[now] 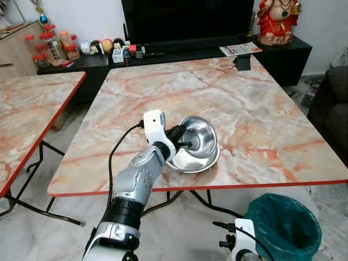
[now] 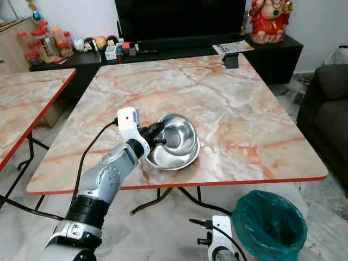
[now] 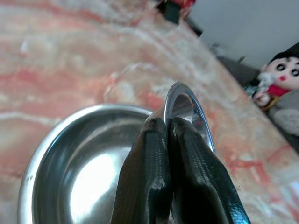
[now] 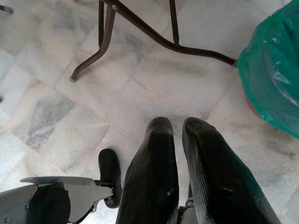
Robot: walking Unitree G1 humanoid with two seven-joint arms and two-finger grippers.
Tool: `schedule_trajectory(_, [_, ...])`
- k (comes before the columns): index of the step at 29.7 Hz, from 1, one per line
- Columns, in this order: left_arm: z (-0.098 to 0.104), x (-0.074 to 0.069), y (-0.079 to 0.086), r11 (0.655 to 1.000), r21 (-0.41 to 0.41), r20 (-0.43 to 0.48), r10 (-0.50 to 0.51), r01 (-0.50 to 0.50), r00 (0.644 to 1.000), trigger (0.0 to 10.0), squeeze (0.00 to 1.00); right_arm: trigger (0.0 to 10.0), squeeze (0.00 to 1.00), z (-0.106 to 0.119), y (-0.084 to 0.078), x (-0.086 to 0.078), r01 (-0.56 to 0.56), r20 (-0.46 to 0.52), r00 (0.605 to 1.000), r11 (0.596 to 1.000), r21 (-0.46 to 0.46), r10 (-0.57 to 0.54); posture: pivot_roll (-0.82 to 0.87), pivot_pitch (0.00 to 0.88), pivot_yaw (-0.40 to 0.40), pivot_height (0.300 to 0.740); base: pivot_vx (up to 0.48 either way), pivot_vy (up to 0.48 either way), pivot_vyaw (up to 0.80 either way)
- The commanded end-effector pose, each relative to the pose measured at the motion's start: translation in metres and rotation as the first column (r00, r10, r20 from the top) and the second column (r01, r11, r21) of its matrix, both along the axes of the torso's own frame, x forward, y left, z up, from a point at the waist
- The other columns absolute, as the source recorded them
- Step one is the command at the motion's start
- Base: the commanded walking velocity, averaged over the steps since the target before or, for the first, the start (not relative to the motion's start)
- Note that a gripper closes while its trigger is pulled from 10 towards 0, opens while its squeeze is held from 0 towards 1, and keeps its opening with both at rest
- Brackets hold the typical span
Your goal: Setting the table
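Marble-patterned tabletop (image 1: 261, 109) with red edging, square, on dark metal legs. Near its near edge, left of centre: two stainless steel bowls, an upper bowl (image 1: 199, 135) tilted and held up above a lower bowl (image 1: 194, 162) that sits flat on the tabletop. Left hand (image 1: 184, 142), on a silver arm reaching in from the near left, has its two black fingers (image 3: 154, 168) pressed together on the near-left rim of the upper bowl; the left wrist view shows the thin rim standing up right at the fingertips, beside the wide interior of the lower bowl. Right hand (image 4: 180, 140) hangs low beside the robot over the pale tiled floor (image 4: 56, 107), fingers close side by side with a narrow gap between them, holding nothing. Green bin bag (image 1: 283, 225) lining a bin on the floor, near right, just beside the right hand. Small dark object (image 1: 243, 62) at the tabletop's far edge. Second marble tabletop (image 1: 27, 114) to the left, well apart. Far side: black television (image 1: 187, 19) on a low black cabinet (image 1: 283, 51), carrying a red figurine (image 1: 278, 20) at right, a magazine (image 1: 240, 49), small toys and red-lidded jars (image 1: 51, 46) at left. Dark sofa (image 2: 326, 109) at the right edge.
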State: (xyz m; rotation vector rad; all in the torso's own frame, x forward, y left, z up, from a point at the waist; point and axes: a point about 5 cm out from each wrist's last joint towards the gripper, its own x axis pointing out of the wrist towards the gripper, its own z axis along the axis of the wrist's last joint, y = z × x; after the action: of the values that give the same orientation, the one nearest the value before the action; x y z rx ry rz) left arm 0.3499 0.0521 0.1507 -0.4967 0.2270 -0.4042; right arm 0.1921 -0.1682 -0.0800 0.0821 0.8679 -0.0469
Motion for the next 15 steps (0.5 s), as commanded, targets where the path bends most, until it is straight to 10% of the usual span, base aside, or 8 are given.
schedule_trajectory(1, [0.0108,0.0059,-0.0037,1.0,0.003,0.023,0.025,-0.025,0.999,10.0,0.0,10.0,0.0,0.0001,0.0024,0.0009,0.002,-0.002,1.0,1.0,0.006,-0.002,-0.02,0.0,0.11,0.74,0.0,0.0,0.0])
schedule_trajectory(15, [0.0107,0.0097,0.0032,0.998,0.008,0.003,0.067,-0.067,0.998,10.0,0.0,10.0,0.0,-0.0006,0.0029,-0.0004,-0.005,-0.009,1.0,1.0,0.009,0.005,0.0,0.0,0.1,0.74,0.0,0.0,0.0])
